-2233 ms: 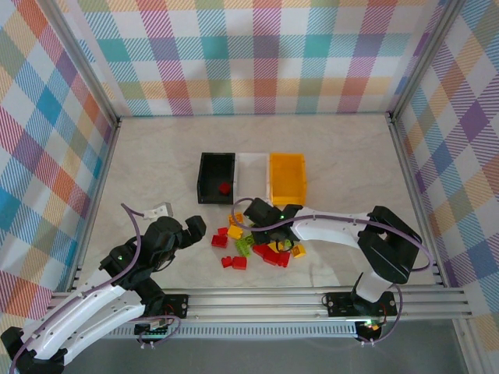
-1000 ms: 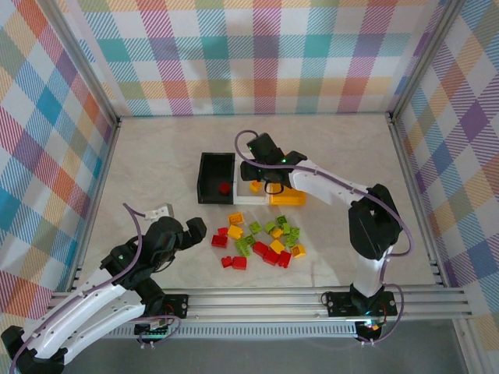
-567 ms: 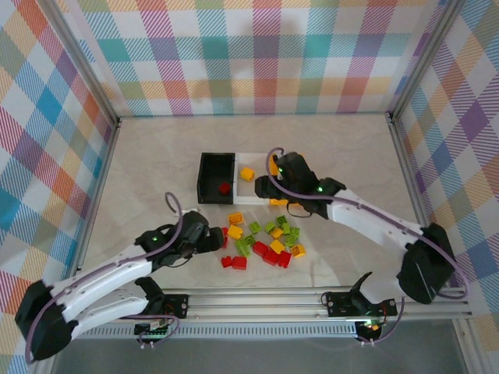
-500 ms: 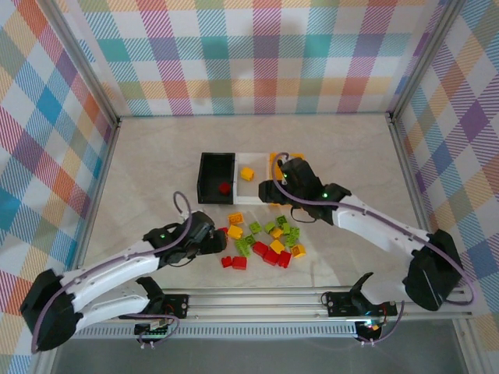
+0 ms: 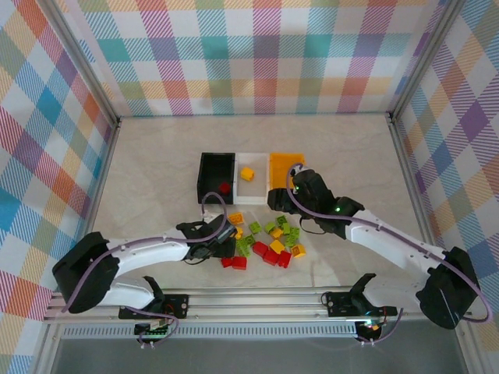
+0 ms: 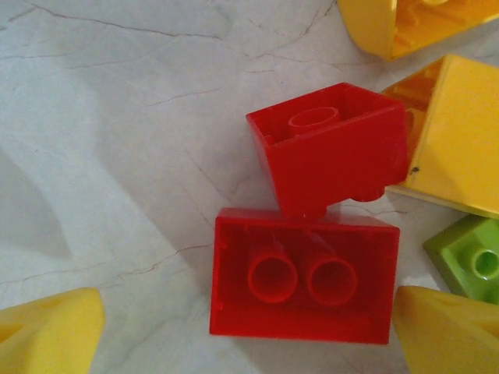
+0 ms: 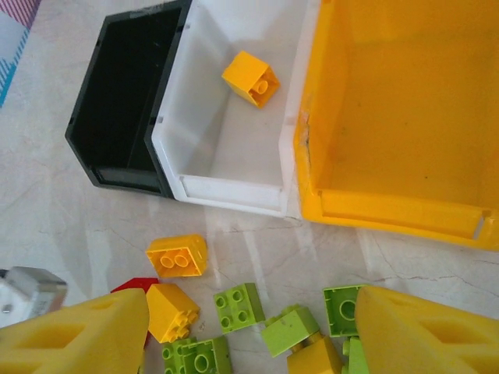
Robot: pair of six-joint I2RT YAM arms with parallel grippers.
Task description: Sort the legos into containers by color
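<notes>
**A:** From above, what's hard to read?

**B:** The left gripper (image 5: 221, 238) is low over the left edge of the legos (image 5: 267, 238), and its own body covers its jaws and some bricks. The right gripper (image 5: 278, 199) hangs at the near ends of the white bin (image 5: 253, 191) and the orange bin (image 5: 287, 165), hiding part of the orange one's near wall.

**A:** And the bins?

**B:** They stand side by side just beyond the loose red, yellow and green pile. The black bin (image 5: 204, 178) holds a lone red brick (image 5: 224, 187), and the white one holds a yellow brick (image 5: 247, 174).

**A:** Left wrist?

**B:** The yellow pads (image 6: 47, 331) are cropped at the lower corners. They stand wide apart and released, either side of an upturned red brick (image 6: 304, 276) with two hollow tubes showing. A second red brick (image 6: 331, 148) rests against it.

**A:** Right wrist?

**B:** The right pads (image 7: 78, 335) are cut off at the bottom, spread, with nothing gripped. The black bin's inside is too dark to make out. The orange bin runs off the frame.
</notes>
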